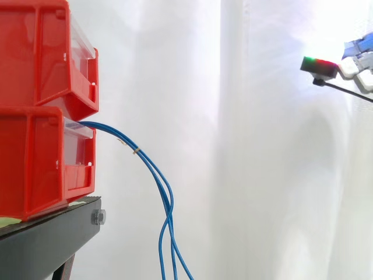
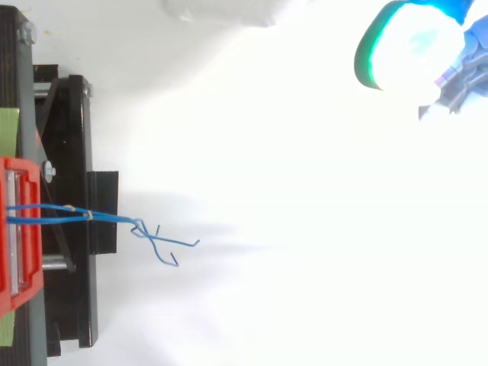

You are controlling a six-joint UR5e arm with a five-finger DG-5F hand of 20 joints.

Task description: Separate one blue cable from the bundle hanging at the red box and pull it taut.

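A bundle of thin blue cables (image 1: 152, 169) comes out of the front of the lower red bin (image 1: 35, 163). A small pale tie (image 1: 135, 151) binds it a short way out. Past the tie the strands part slightly, curve down and hang slack below the stand's edge. From above, the blue cables (image 2: 114, 218) run right from the red bin (image 2: 19, 229) and end in a loose tangle. The hand (image 1: 355, 64) is at the upper right edge, far right of the cables and higher than them, touching nothing. In the top view the hand (image 2: 408, 49) glows in the upper right corner.
A second red bin (image 1: 41, 52) is stacked on the lower one. Both rest on a black stand (image 1: 46, 239) at the left. A white curtain hangs behind, and open space lies between the cables and the hand.
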